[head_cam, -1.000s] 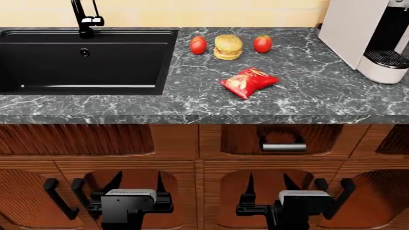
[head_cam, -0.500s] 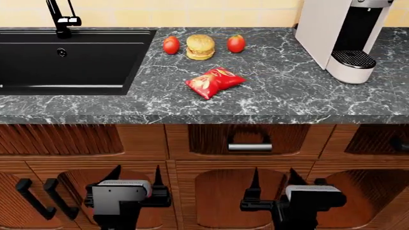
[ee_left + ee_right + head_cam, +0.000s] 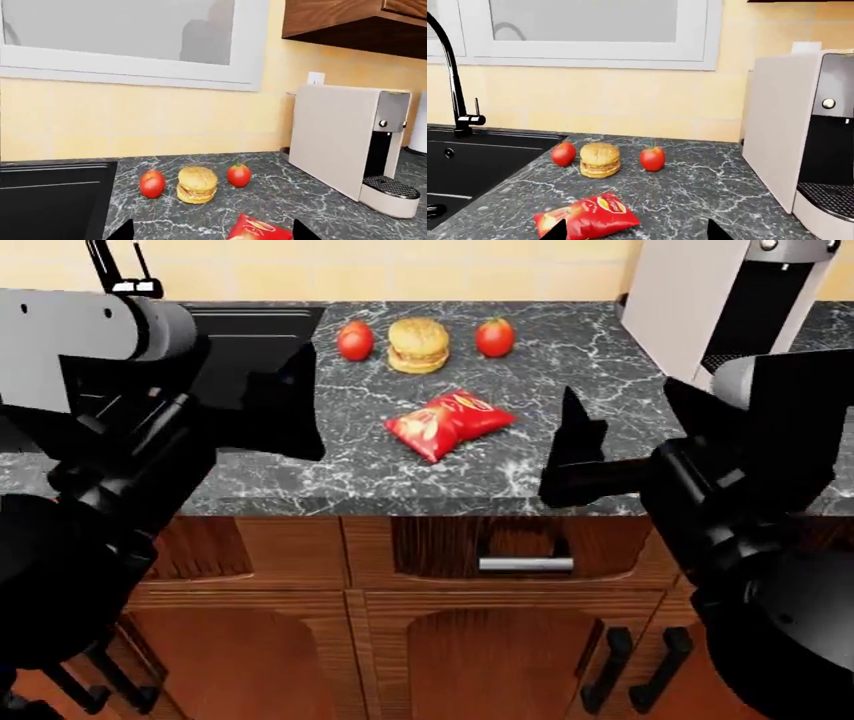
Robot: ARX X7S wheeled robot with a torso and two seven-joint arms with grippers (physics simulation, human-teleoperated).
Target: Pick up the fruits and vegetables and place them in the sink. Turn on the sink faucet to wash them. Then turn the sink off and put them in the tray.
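Two red tomatoes sit on the dark marble counter on either side of a burger: one (image 3: 354, 340) nearer the sink, the other (image 3: 495, 337) with a green stem. The black sink (image 3: 254, 328) is at the back left, its faucet (image 3: 454, 75) behind it. My left gripper (image 3: 212, 233) is open at the counter's front edge, both fingertips (image 3: 296, 405) showing. My right gripper (image 3: 634, 425) is also open, held over the front edge. Both point at the tomatoes (image 3: 152, 183) (image 3: 652, 158) from well short. The tray is out of view.
A tan burger (image 3: 418, 344) stands between the tomatoes. A red chips bag (image 3: 449, 423) lies mid-counter in front of both grippers. A white coffee machine (image 3: 721, 300) stands at the back right. Wooden cabinet doors and a drawer handle (image 3: 526, 564) are below the counter.
Both arms have risen from in front of the cabinet doors to counter height, and now fill the sides of the head view. Both grippers stay open.
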